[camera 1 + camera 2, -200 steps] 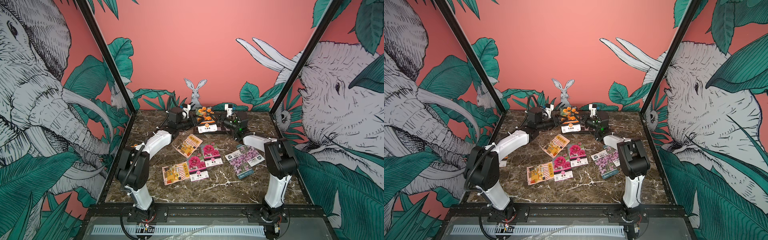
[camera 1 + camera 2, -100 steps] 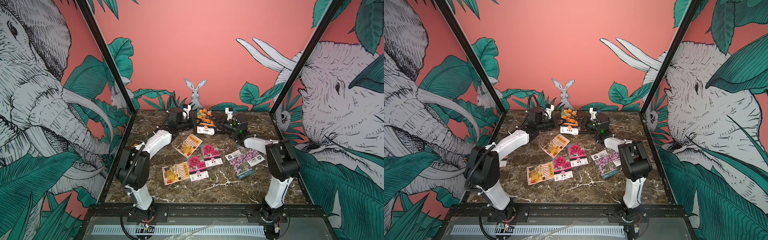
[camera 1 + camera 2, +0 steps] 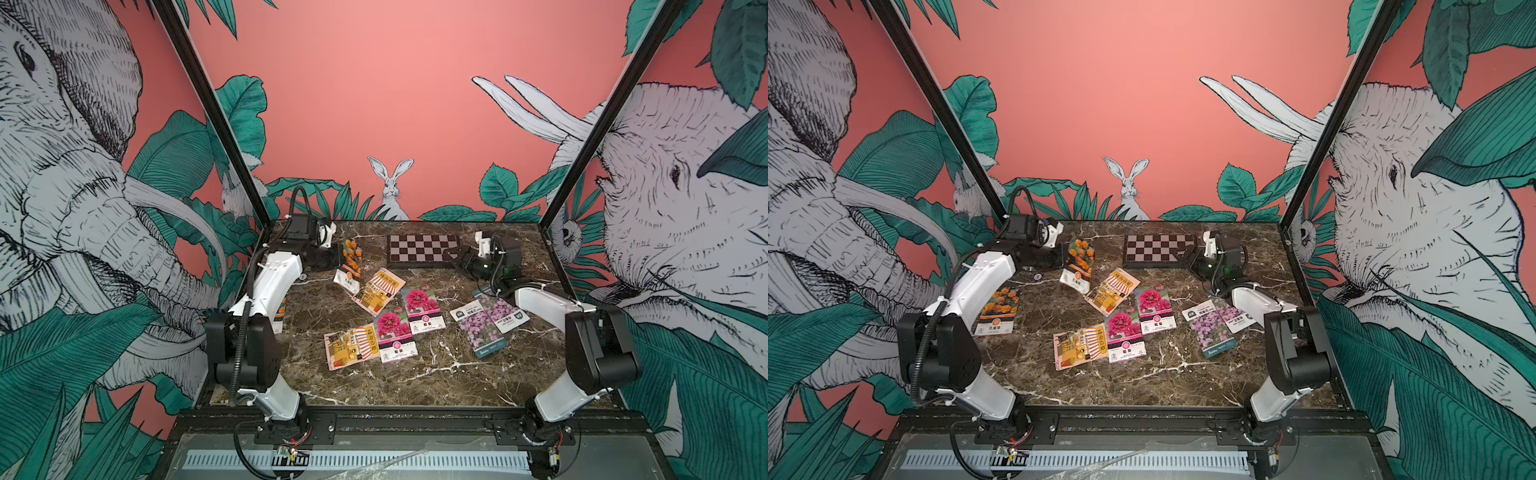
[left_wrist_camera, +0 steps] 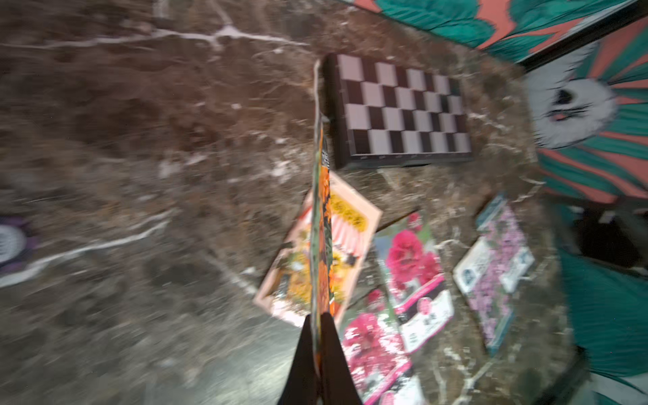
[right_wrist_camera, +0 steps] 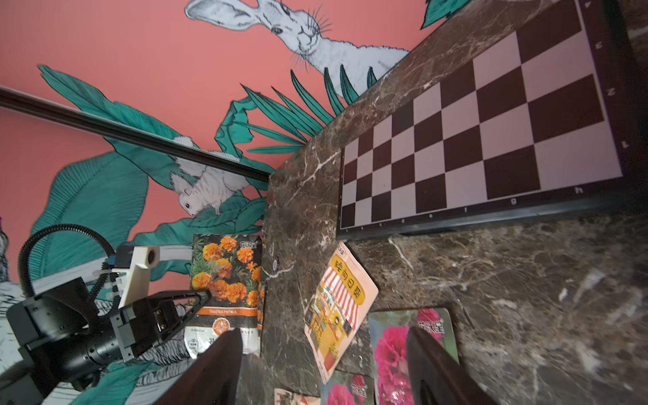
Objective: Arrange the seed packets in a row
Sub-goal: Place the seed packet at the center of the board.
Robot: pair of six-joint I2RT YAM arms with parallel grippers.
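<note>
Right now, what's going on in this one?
The left arm holds an orange marigold packet upright at the back left of the table, jaws shut on its edge. The right arm hangs near the chessboard with jaws open and empty. The other packets lie flat and scattered: a second marigold one beside the left arm, two shop-picture ones, two magenta ones and two lilac ones, some overlapping. No row has been formed yet.

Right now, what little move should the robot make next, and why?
Probably lay the marigold packet down beside its twin: the left end effector pinches it upright, while the twin lies flat nearby, and pairing them could start a row.
</note>
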